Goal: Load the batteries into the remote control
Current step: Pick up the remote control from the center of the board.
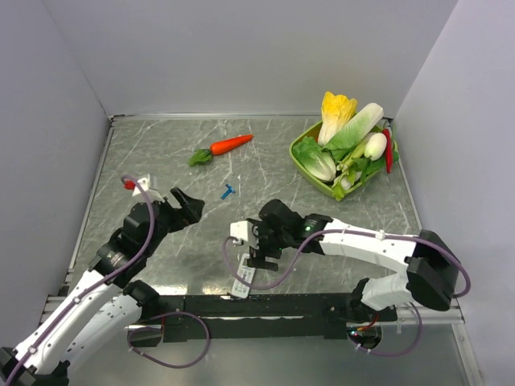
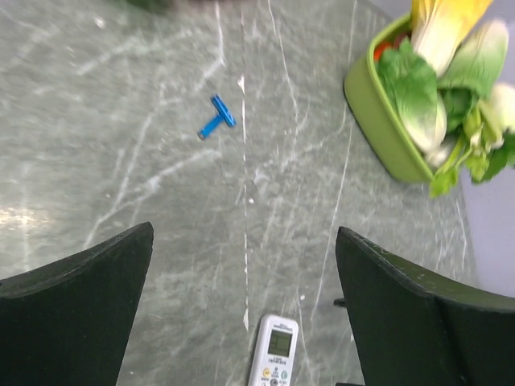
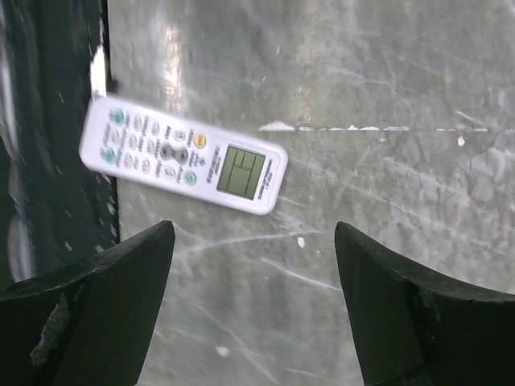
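The remote control (image 1: pixel 244 280) lies face up near the table's front edge, display and buttons showing, with its button end reaching over the dark rail. It is also seen in the left wrist view as the remote control (image 2: pixel 275 352) and in the right wrist view as the remote control (image 3: pixel 183 157). The batteries (image 1: pixel 228 191), two blue sticks crossed in a T, rest mid-table; the left wrist view has the batteries (image 2: pixel 217 117) well ahead of the fingers. My right gripper (image 1: pixel 262 264) hangs open just above the remote, right gripper (image 3: pixel 253 227) holding nothing. My left gripper (image 1: pixel 193 205) is open and empty, left gripper (image 2: pixel 245 232) aimed toward the batteries.
An orange carrot (image 1: pixel 229 145) lies at the back centre. A green basket (image 1: pixel 299 157) of leafy vegetables stands at the back right, seen also as the basket (image 2: pixel 386 129). A black rail (image 1: pixel 282 304) runs along the front edge. Grey walls close in three sides.
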You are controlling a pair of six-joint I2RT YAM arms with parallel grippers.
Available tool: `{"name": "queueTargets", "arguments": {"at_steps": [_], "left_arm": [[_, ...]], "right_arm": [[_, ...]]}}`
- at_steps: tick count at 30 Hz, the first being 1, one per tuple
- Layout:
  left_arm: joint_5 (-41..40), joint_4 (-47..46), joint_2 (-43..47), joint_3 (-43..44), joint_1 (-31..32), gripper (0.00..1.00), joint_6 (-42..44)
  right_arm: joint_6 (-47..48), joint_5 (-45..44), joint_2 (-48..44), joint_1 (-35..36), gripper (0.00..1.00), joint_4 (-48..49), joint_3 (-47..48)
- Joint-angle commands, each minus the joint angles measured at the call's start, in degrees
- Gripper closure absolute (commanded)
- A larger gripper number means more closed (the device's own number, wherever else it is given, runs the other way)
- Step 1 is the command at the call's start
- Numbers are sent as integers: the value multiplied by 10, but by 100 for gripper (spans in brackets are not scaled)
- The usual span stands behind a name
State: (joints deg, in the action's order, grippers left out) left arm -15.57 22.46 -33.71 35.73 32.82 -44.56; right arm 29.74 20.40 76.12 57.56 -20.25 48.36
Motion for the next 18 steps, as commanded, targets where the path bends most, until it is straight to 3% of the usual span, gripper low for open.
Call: {"name": "queueTargets", "arguments": {"at_steps": [1, 6, 18], "left_arm": [[-74, 24, 36, 22, 0, 1, -9], [-96, 39, 51, 26, 0, 1, -3], [-99, 37, 54, 22, 0, 0, 6]], "right_arm": [[145, -24, 49, 32, 11, -94, 56], [194, -67, 130, 80, 9, -131, 99], [235, -49, 250, 124, 9, -94, 149]]}}
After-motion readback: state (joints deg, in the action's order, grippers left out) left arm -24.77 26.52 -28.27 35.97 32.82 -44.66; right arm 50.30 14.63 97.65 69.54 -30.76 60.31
